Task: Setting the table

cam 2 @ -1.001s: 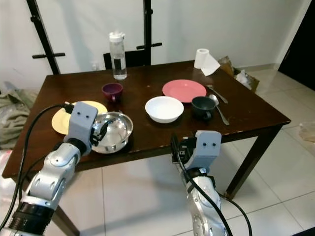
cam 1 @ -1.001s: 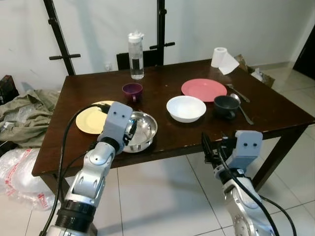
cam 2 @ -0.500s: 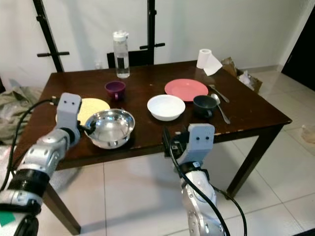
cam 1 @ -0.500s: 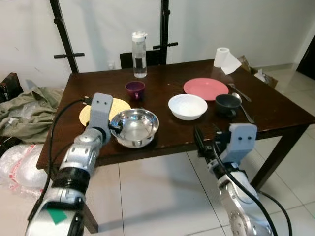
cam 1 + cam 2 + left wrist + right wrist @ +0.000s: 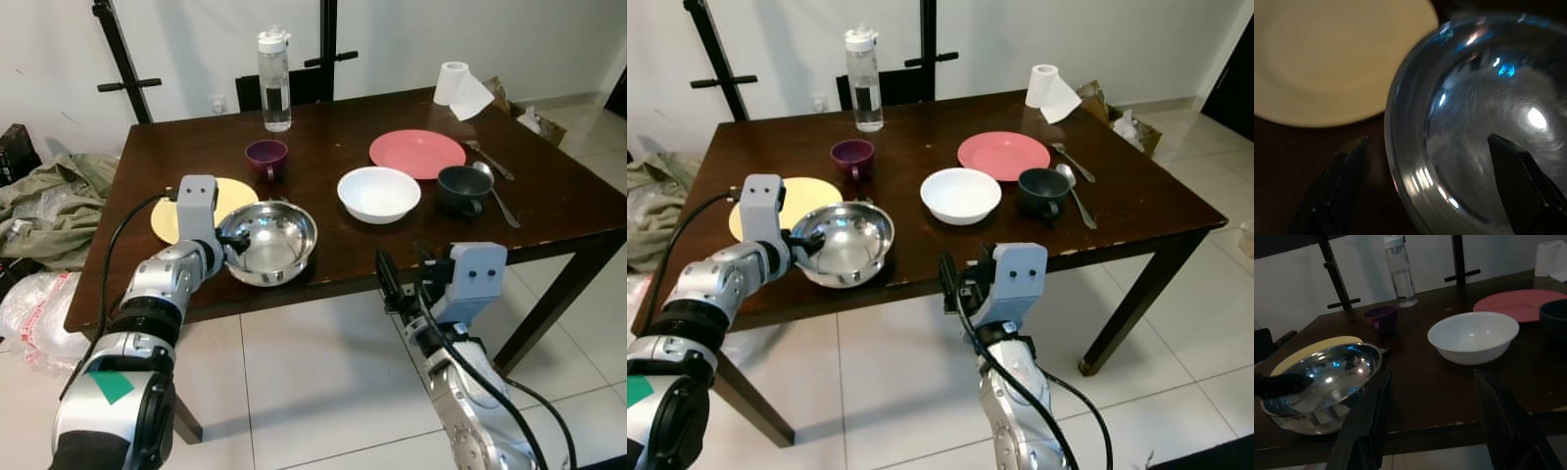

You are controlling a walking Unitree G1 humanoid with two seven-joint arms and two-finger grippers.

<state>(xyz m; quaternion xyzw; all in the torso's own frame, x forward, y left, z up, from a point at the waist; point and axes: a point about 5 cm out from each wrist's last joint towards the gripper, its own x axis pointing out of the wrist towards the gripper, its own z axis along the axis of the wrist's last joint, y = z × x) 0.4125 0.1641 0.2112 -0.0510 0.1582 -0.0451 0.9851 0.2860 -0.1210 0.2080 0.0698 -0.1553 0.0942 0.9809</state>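
Observation:
A shiny steel bowl (image 5: pixel 272 241) sits near the table's front left, beside a yellow plate (image 5: pixel 227 195). My left gripper (image 5: pixel 231 245) is open at the bowl's left rim. In the left wrist view one finger (image 5: pixel 1334 188) is outside the steel bowl (image 5: pixel 1474 122) and the other (image 5: pixel 1520 178) is inside it, with the yellow plate (image 5: pixel 1327 58) just beyond. My right gripper (image 5: pixel 404 278) is open in front of the table's near edge, slightly above the level of the top, holding nothing. A white bowl (image 5: pixel 379 193), a pink plate (image 5: pixel 416 153), a dark cup (image 5: pixel 460 188) and a purple cup (image 5: pixel 265 157) stand further back.
A water bottle (image 5: pixel 275 78) and a paper roll (image 5: pixel 460 88) stand at the dark table's (image 5: pixel 549 220) far edge. A spoon (image 5: pixel 497 199) and a fork (image 5: pixel 483 157) lie at the right. Clothes (image 5: pixel 49 196) and a plastic bag (image 5: pixel 29 318) lie on the floor at the left.
My left arm has swung out to the left, and its gripper has turned, still at the steel bowl's left rim. The camera has shifted. The right gripper stays open.

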